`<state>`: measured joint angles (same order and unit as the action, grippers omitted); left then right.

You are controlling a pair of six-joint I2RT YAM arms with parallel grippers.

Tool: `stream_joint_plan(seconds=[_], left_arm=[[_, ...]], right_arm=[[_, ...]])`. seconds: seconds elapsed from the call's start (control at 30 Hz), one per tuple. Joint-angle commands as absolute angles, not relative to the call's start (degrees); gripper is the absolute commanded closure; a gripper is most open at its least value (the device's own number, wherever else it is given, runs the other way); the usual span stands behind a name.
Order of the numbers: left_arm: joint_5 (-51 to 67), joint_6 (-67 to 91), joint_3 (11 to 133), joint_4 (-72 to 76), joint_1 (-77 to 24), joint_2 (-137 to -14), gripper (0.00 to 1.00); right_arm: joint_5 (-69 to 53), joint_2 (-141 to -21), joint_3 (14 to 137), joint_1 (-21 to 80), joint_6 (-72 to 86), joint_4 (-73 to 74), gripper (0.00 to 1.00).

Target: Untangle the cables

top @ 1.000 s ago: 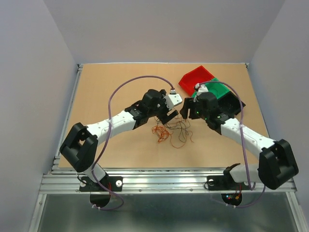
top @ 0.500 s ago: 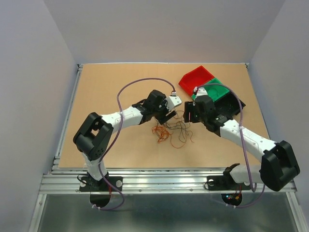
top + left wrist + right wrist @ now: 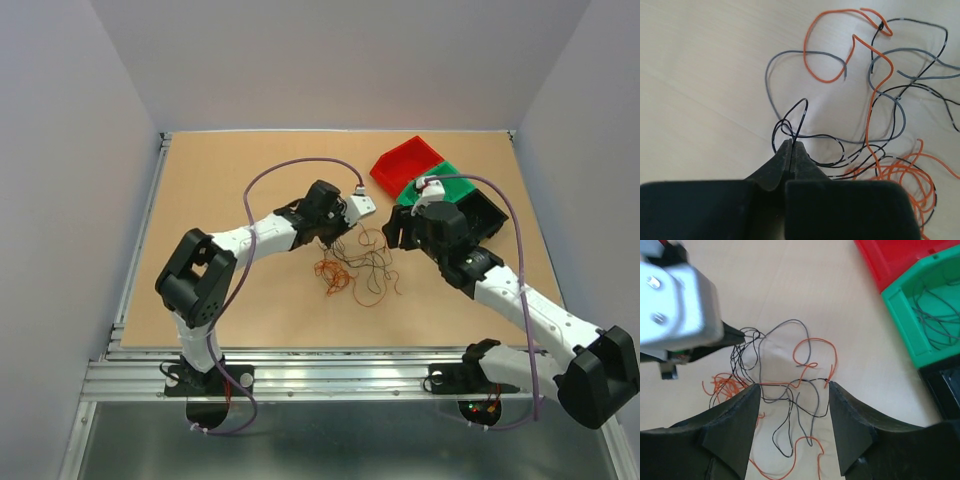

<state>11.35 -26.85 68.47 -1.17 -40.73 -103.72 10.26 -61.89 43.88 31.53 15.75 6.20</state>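
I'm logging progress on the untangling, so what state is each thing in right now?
cables, tangled in a heap on the table.
left pincer, shut on a loop of black cable.
right pincer, open, above the heap.
green bin, holds a few dark cables.
red bin, no cable seen inside.
black bin, inside too dark to tell.

The top view looks down from high above the near edge over the whole surface (image 3: 220,180). Each wrist view looks closely past its own tool, the left tool (image 3: 791,150) and the right tool (image 3: 794,390), down at the cables (image 3: 362,268), which all three views share.
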Motion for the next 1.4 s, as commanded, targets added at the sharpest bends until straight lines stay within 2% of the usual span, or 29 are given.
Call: stream_joint_plan(seconds=[0.0, 0.1, 0.13, 0.17, 0.27, 0.43, 0.57, 0.8, 1.0, 1.23, 1.37], left_arm=[[13.35, -24.88, 68.64, -0.26, -38.24, -92.39, 1.00], [14.24, -23.74, 68.73, -1.40, -37.35, -87.11, 1.00], [14.59, -23.56, 69.43, -2.19, -37.35, -85.19, 1.00], [14.94, -23.29, 69.96, -2.98, -37.35, -84.38, 1.00], [15.99, -22.85, 73.03, -6.23, -37.44, -81.57, 1.00], [19.16, -22.85, 78.13, -11.07, -37.35, -77.79, 1.00], [20.48, -22.59, 79.72, -12.74, -37.35, -75.68, 1.00], [19.87, -21.89, 83.57, -14.67, -37.44, -73.30, 1.00], [16.44, -20.92, 91.57, -18.19, -37.44, -73.21, 1.00], [10.91, -18.46, 107.47, -21.09, -37.44, -75.50, 1.00], [9.50, -17.32, 108.72, -19.78, -37.44, -74.62, 1.00]], right_arm=[[1.60, -63.36, 42.63, 31.64, 10.29, -5.61, 0.37], [-5.35, -64.77, 42.28, 31.64, 8.00, -12.35, 0.33], [-8.15, -65.91, 42.10, 31.64, 7.74, -14.39, 0.27], [-10.09, -66.27, 41.84, 31.64, 7.13, -16.85, 0.26], [-16.95, -68.81, 40.87, 31.64, 6.76, -28.37, 0.20], [-21.09, -74.17, 43.50, 31.64, 8.79, -33.83, 0.20], [-21.97, -76.89, 42.28, 31.73, 11.42, -44.18, 0.19], [-26.46, -82.78, 43.94, 33.57, 10.91, -50.35, 0.19], [-28.73, -89.46, 47.45, 34.80, 9.23, -52.64, 0.20], [-32.08, -95.18, 50.62, 35.77, 9.31, -53.09, 0.20], [-33.31, -96.15, 51.15, 35.95, 9.05, -53.17, 0.25]])
